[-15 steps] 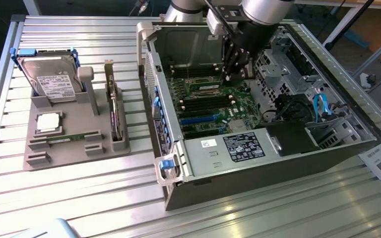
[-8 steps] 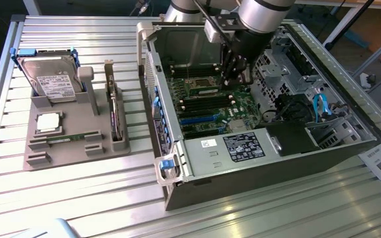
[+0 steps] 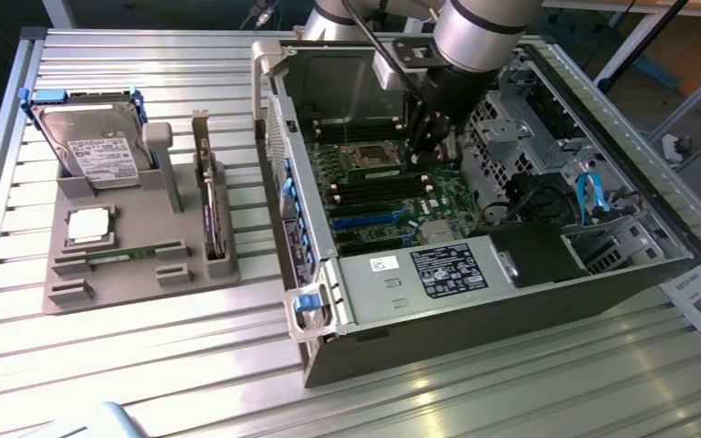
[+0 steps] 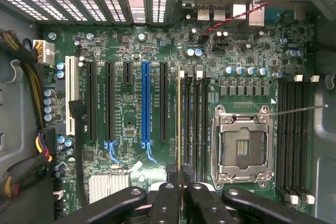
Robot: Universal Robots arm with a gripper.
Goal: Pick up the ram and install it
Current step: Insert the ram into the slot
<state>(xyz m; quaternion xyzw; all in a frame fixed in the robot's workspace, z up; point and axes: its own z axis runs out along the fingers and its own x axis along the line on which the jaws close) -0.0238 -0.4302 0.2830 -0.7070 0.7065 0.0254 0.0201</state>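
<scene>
**Ram gripped on its edge above the memory slots**

Inside the open computer case, over the motherboard, the pincer is closed narrowly on the ram. The ram is seen edge-on. Its long axis is laid along the memory slots, just beside the processor socket.

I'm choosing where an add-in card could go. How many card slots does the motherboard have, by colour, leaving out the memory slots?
Long white plastic card slot: 1
Long blue plastic card slot: 1
Black plastic card slots: 4 (one short)
Total: 6
</scene>
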